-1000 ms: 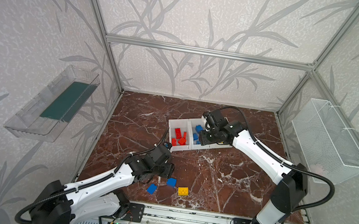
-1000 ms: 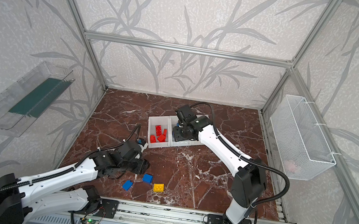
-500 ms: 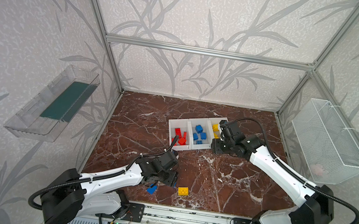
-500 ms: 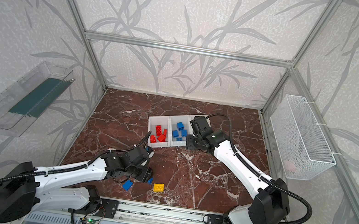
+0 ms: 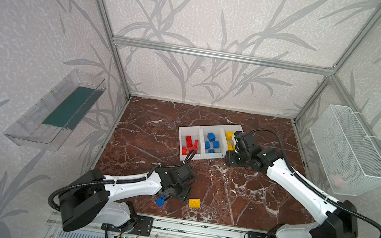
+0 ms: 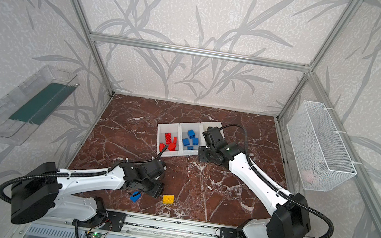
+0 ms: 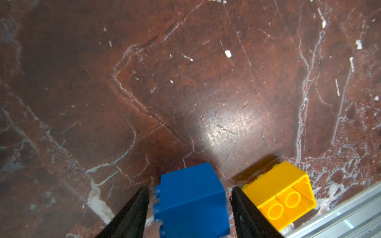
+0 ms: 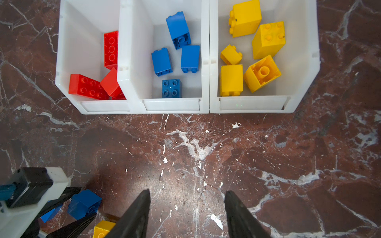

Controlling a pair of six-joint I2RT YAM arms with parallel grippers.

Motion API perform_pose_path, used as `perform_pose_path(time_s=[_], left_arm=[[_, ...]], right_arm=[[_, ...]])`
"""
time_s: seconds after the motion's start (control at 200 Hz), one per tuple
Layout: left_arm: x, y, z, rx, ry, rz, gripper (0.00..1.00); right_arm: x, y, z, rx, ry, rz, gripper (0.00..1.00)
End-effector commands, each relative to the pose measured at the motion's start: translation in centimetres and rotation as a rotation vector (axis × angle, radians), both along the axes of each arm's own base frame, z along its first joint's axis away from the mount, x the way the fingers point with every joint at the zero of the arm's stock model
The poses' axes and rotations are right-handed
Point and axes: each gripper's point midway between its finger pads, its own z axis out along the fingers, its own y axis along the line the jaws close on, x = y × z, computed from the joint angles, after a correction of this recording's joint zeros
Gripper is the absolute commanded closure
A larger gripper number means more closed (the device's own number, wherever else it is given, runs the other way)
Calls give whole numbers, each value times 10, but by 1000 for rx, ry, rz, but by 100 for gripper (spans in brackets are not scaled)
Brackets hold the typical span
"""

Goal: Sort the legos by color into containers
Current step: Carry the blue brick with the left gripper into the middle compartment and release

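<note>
STEP: left pincer (image 7: 188,191) is straddling the blue brick (image 7: 191,197) on the worktop (image 7: 185,82), jaws slightly apart, not gripping | DO: centring, closing on the studded face and the one opposite (yellow brick (image 7: 282,193) is crowding one finger), then lifting toward the blue bin (image 8: 171,105) | right pincer (image 8: 186,193) is hovering parted, empty

Both top views are bright, evenly lit from overhead, with only soft, short shadows on the marble floor (image 5: 225,186) and wide-angle stretch toward the corners. Left wrist view is dimmer and soft: white glare mid-floor, blue brick (image 7: 191,202) blurry up close, yellow brick (image 7: 284,191) casting a dark shadow. Right wrist view is sharp, faint sheen.
</note>
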Motion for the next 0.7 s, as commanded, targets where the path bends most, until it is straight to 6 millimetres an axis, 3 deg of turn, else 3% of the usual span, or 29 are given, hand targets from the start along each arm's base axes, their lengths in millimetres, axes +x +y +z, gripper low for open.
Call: perform_pose_path(time_s=[0.0,0.16,0.345,0.46,0.595,0.695], left_arm=[[3,-3,5,10,-2,3,43],[6,-5,7,9,-15,-6,61],[17,-11,23,5,-72,-43,63],[44,-11,49,46,-193,-26,63],[83,-33,92,-14,-329,-58,63],[117,-48,112,-47,-388,-59,63]], right_arm=[[-3,-5,7,23,-19,-22,42],[-6,-10,10,21,-31,-33,43],[-9,-16,15,28,-44,-51,44],[-11,-20,21,30,-57,-62,45],[-15,-28,27,26,-75,-72,45],[-18,-33,28,23,-80,-84,46]])
